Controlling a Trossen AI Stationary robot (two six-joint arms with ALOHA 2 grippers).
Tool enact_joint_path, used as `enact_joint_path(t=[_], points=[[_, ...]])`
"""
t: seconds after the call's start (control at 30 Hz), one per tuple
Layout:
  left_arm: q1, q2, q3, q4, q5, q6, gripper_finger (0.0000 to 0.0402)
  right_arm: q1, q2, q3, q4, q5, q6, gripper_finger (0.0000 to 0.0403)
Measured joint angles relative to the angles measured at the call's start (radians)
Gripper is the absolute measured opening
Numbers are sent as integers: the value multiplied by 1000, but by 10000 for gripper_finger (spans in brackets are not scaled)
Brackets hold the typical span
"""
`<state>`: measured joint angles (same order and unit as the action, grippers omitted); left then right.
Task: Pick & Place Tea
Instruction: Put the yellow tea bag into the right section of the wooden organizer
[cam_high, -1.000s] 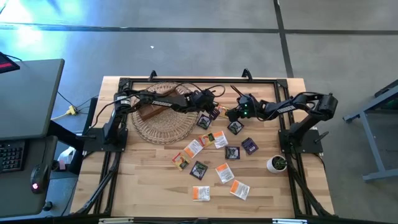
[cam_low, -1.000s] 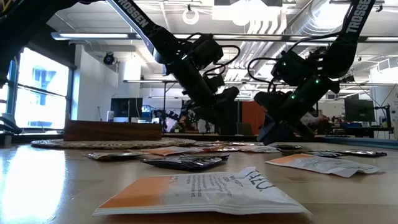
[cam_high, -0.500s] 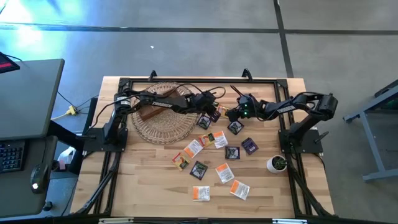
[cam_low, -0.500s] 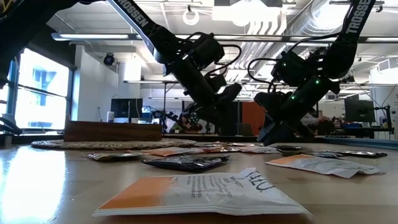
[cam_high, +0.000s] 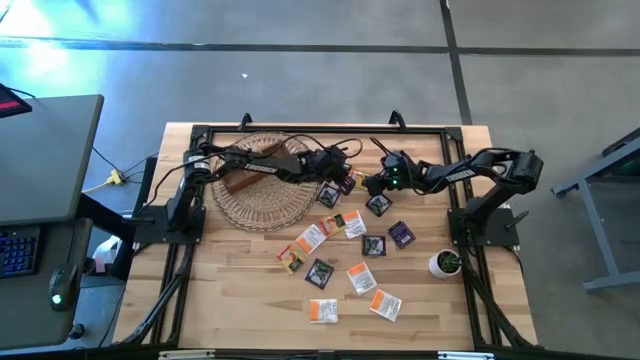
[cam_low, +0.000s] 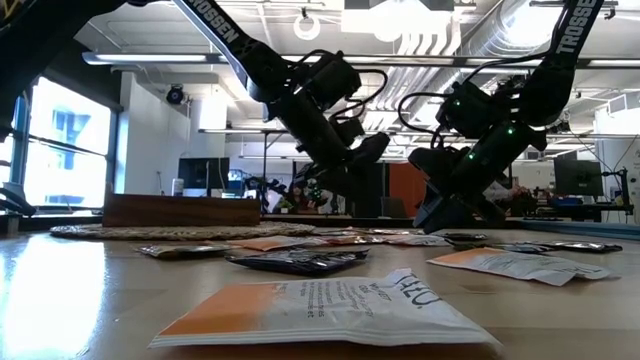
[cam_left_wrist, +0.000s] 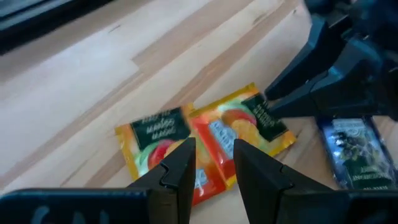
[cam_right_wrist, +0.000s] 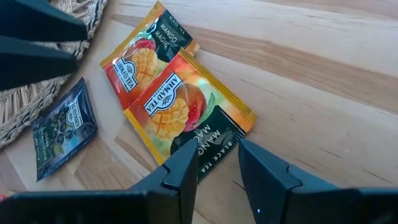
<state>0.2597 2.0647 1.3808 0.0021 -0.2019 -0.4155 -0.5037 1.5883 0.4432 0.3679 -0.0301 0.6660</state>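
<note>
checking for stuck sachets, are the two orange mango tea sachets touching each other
Touching. The right wrist view shows the nearer orange mango sachet overlapping the corner of the farther orange mango sachet, with no wood visible between them.

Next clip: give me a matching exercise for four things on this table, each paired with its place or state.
Things:
1. wooden box
2. plant pot
3. two mango sachets
4. blue sachet

Places or states:
a. stands by the right arm's base
b. overlap each other on bare wood
c. lies flat next to the wicker mat's edge
d. sits on the wicker mat

Pairs: 1-d, 2-a, 3-b, 4-c
</note>
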Motion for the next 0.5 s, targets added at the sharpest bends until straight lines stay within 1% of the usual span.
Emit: enact_joint_path(t=[0.07, 0.13, 0.2, 0.27, 0.37, 0.43, 0.5], points=[[-5, 0, 9, 31, 40, 14, 107, 0, 0, 0, 0, -1, -15, 114], [-16, -4, 44, 28, 89, 28, 107, 0, 0, 0, 0, 0, -17, 114], [-31, -18, 81, 13, 104, 49, 107, 0, 0, 0, 0, -1, -19, 114], [-51, -20, 122, 1, 97, 63, 107, 0, 0, 0, -1, 1, -20, 114], [-77, -20, 163, -92, 86, 75, 107, 1, 0, 0, -3, 3, -34, 114], [-86, -17, 166, -115, 82, 72, 107, 1, 0, 0, -4, 1, -41, 114], [-91, 19, 162, -109, 52, 70, 107, 0, 0, -1, -7, 1, -45, 114]])
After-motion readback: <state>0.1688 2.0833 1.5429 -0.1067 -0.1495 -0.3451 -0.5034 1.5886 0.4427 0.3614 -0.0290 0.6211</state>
